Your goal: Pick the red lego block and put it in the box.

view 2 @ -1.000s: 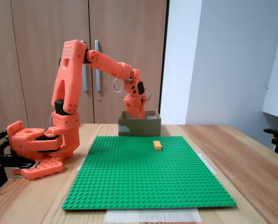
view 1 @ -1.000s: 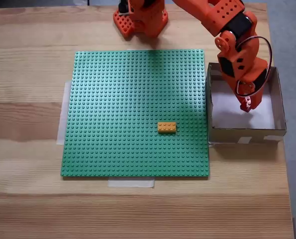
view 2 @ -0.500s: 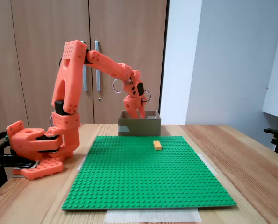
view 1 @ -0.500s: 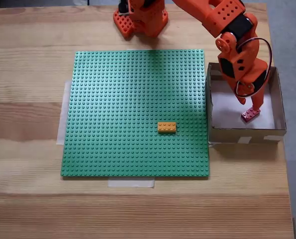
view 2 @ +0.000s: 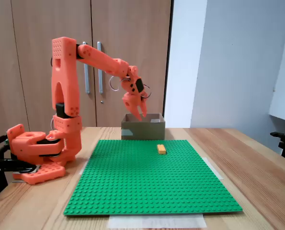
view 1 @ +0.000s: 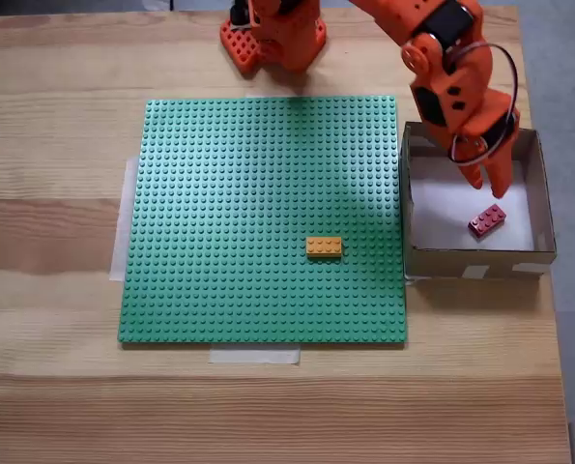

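Observation:
The red lego block (view 1: pixel 486 220) lies loose on the white floor of the cardboard box (view 1: pixel 475 259), near its front right corner in a fixed view from above. My orange gripper (view 1: pixel 487 180) hovers above the box, open and holding nothing, a little behind the block. From the side, in a fixed view, the gripper (view 2: pixel 141 113) hangs just above the box (view 2: pixel 142 130); the block is hidden behind the box wall there.
A green studded baseplate (view 1: pixel 239 193) lies left of the box, taped to the wooden table. An orange-yellow brick (view 1: pixel 325 246) sits on the baseplate and also shows from the side (view 2: pixel 161 149). The arm's base (view 2: pixel 37 148) stands at the table's far edge.
The gripper opened and let the red block drop onto the box floor, then rose and drew back from inside the box. The upper arm swung more upright.

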Motion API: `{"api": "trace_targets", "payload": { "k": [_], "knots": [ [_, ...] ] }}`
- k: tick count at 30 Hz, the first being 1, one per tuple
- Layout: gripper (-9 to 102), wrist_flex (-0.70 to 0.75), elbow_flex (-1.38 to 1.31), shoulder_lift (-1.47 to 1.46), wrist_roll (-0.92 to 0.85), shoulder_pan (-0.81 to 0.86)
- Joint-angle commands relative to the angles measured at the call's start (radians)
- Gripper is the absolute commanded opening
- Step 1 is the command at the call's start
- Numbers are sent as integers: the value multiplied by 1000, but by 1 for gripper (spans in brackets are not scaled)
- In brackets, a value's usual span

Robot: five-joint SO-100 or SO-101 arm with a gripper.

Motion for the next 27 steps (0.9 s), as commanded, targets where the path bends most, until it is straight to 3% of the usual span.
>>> {"api": "trace_targets", "payload": {
  "k": [1,12,27],
  "knots": [
    [8,-15,29,114,6,9],
    [-1,-5,215,451,-32,83],
    [-1,14,365,830,14,391]
  ]
}}
